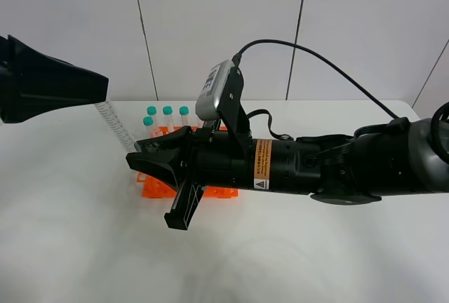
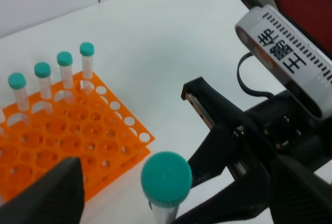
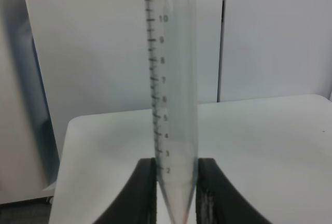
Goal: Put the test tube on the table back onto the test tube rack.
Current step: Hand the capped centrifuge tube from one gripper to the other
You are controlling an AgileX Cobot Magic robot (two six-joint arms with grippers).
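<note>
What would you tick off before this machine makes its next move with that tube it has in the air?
1. Right gripper holds the test tube: ok, jaws closed on its tapered tip.
2. Left gripper clear of it: ok, open, jaws wide either side of the teal cap.
3. Cap on: ok.
4. Test tube rack has free holes: ok, most are empty; five other tubes stand in it.
5. Tube upright: not ok, it leans in the high view.
6. Tip free to enter a hole: probably not ok, the right gripper's jaws flank it.
</note>
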